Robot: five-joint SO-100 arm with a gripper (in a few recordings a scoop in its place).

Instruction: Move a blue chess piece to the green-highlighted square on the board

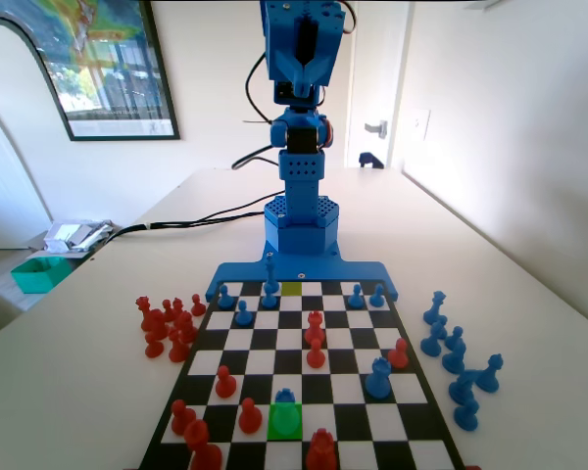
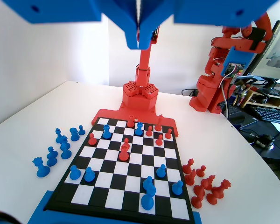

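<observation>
High above the board (image 2: pixel 130 161), the pincer (image 2: pixel 139 36) hangs from the top edge of the wrist view with its two jaws pressed together and nothing between them. In the fixed view the blue arm (image 1: pixel 299 117) stands upright at the far end of the board (image 1: pixel 201 377), folded well clear of the pieces.

Far below the pincer and at the end of the board farthest from it, the blue chess piece (image 1: pixel 285 397) sits within the green-highlighted square (image 1: pixel 285 423), its body and base tinted by the green; only its head shows blue above the square's far edge. In the wrist view this same piece (image 2: pixel 138 129) stands near the board's far end, among red pieces.

Nearer the pincer's end, the olive square (image 1: pixel 292 288) lies in the board's last row, with small blue pieces on either side of it. A bigger blue piece (image 1: pixel 377 378) stands right of the green square in the fixed view. Loose red pieces (image 1: pixel 167 326) cluster on the surface (image 1: pixel 98 382) left of the board, and loose blue pieces (image 1: pixel 456 357) to its right.
</observation>
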